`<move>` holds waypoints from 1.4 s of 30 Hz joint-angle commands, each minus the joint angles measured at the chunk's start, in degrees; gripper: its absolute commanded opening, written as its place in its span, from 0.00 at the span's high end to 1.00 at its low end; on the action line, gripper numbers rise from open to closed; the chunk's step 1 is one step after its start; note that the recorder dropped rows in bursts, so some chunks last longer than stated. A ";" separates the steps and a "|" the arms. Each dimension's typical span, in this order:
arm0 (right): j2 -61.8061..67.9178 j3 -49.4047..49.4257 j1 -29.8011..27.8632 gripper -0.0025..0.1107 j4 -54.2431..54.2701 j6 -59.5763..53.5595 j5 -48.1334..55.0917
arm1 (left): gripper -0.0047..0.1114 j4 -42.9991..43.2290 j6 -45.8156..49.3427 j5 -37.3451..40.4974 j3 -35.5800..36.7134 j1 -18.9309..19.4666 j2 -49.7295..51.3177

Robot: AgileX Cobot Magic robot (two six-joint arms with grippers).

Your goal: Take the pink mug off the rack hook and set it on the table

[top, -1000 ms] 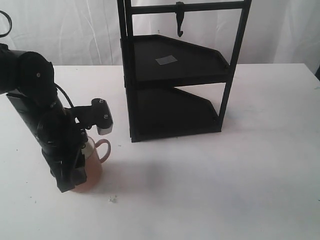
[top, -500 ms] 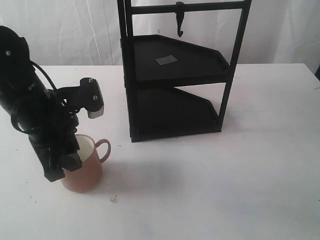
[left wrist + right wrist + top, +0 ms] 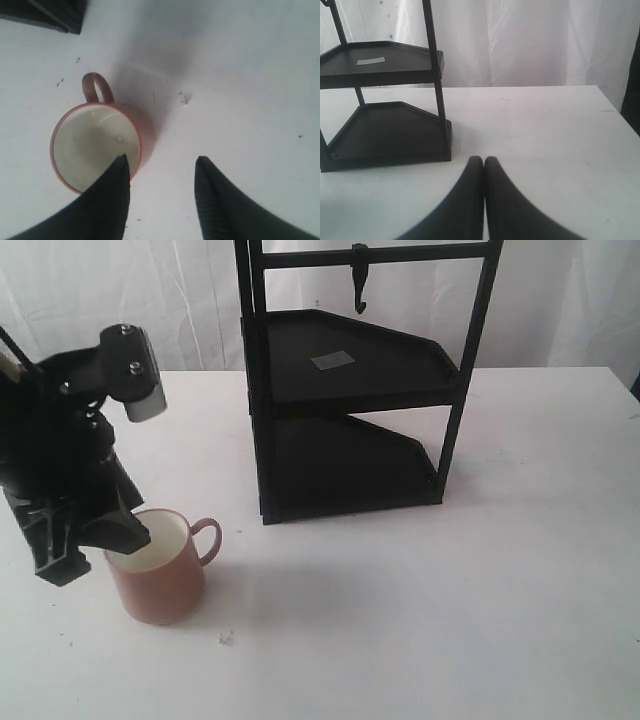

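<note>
Pink all over and cream-white inside, the pink mug (image 3: 160,585) stood upright on the table (image 3: 450,630); it sat near the front left corner of the black rack (image 3: 466,370) but did not touch it; its loop handle pointed toward the rack; a tiny pale speck (image 3: 225,638) lay on the table just beside the mug.

Right over the mug hung the left gripper (image 3: 161,161); its two black fingers (image 3: 112,195) were about half open and held nothing; in the left wrist view one finger crossed the mug's rim and the other was over bare table; I could not tell if that finger touched the rim.

High up, the rack hook (image 3: 358,285) hung from the top bar (image 3: 420,253) of the rack, well apart from the mug; a small grey patch (image 3: 332,361) lay on the upper shelf (image 3: 400,365).

On the far side, the right gripper (image 3: 484,160) had its fingers pressed tight together with nothing between them; it hung above bare table, well away from the rack; a white curtain (image 3: 560,300) hung behind it all.
</note>
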 commanded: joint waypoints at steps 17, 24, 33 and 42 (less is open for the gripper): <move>0.15 0.12 0.13 0.98 0.20 0.12 -0.70 | 0.96 -22.81 -12.22 3.22 7.40 0.11 -27.22; 0.15 0.12 0.13 0.98 0.20 1.36 -0.70 | 0.96 -22.71 -12.22 2.33 7.51 0.11 -30.31; 0.15 0.12 0.13 0.98 0.20 1.24 -0.70 | 0.96 -22.45 -12.22 -16.38 10.72 0.11 -32.07; 0.15 0.12 0.13 0.98 0.20 1.24 -0.70 | 0.96 -0.81 -27.83 -44.90 47.97 4.61 -63.12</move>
